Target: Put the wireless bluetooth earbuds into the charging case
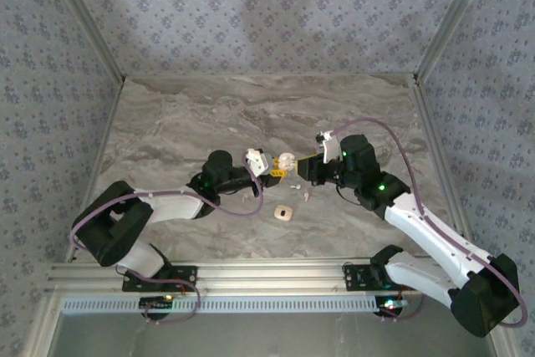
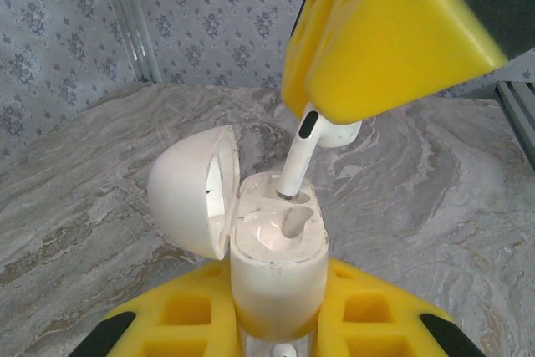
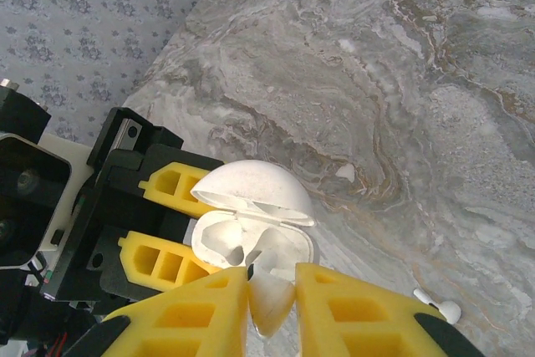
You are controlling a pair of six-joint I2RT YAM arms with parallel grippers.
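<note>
Left wrist view: the left gripper [image 2: 276,323] clamps the open charging case [image 2: 276,248]; the right gripper [image 2: 318,106] pinches an earbud [image 2: 297,160], stem tip at the socket. Keep the stem aligned, push straight down, then release.

Left arm [image 1: 167,201]: elbow folded low near base, forearm reaching right toward middle of bench [image 1: 184,123]. Left wrist [image 1: 221,171] roughly level. Left jaws clamped on charging case [image 2: 276,265], left fingers [image 2: 184,315] on either side of its body. Right arm [image 1: 426,223]: stretched from base up and left. Right wrist [image 1: 355,165] faces left arm. Right jaws nearly closed, pinching earbud [image 2: 298,156] between right fingers [image 3: 192,315]. Both sets of jaws nose to nose.
</note>
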